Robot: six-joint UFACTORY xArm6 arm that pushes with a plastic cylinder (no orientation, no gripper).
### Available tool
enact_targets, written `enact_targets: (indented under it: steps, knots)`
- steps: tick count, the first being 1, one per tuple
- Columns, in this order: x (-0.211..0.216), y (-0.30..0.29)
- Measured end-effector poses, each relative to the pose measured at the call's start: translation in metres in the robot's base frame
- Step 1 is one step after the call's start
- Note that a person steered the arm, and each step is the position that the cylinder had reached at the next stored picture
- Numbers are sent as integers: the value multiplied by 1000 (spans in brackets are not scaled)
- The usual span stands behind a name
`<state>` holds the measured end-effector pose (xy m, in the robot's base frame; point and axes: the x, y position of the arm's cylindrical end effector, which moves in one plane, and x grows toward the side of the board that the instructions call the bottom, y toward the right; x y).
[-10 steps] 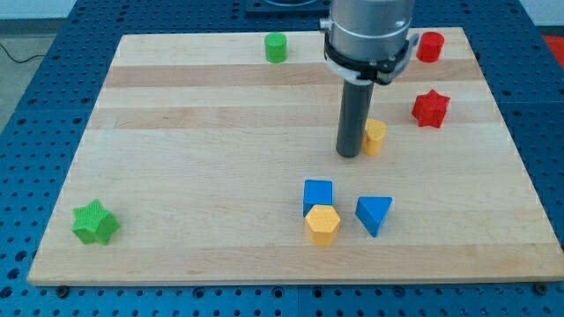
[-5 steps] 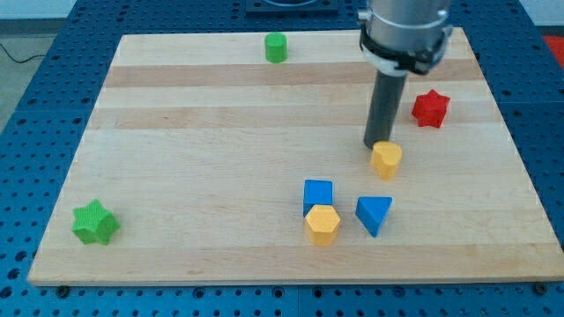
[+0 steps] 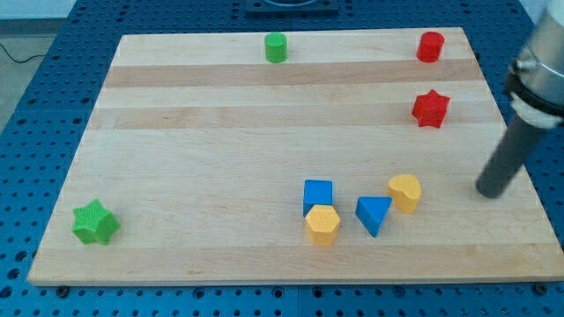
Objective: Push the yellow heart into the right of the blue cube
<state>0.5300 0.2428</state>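
Rod slanting in from the view's right edge, its grey housing cut off by the frame; my tip (image 3: 491,191) rests on the board (image 3: 211,132) near its right edge, touching no block. It is a plain rod end, so nothing spreads or pinches. The tip stands to the right of the yellow heart (image 3: 405,191), apart from it.

The heart sits just up and right of the blue triangle (image 3: 374,214), very close to it or touching. The blue cube (image 3: 318,195) lies to the left of the triangle, with a yellow hexagon (image 3: 322,224) touching its lower edge.

Counts: two yellow blocks, two blue, two red, two green. The red cylinder (image 3: 430,46) and red star (image 3: 431,107) are at upper right. The green cylinder (image 3: 277,47) is at top centre, the green star (image 3: 94,222) at lower left.
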Motion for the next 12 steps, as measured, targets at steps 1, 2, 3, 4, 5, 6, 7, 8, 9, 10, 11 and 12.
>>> enact_targets:
  steps: [1,2,3,4,5,6,7,8,9,10,11,12]
  knots:
    - [5,-17]
    - [4,-43]
    - [3,-79]
    - [3,-120]
    - [3,-142]
    - [-12,-126]
    - [-39,-127]
    - [-41,-151]
    - [-27,-159]
    - [-11,-159]
    - [-10,-153]
    - [-10,-101]
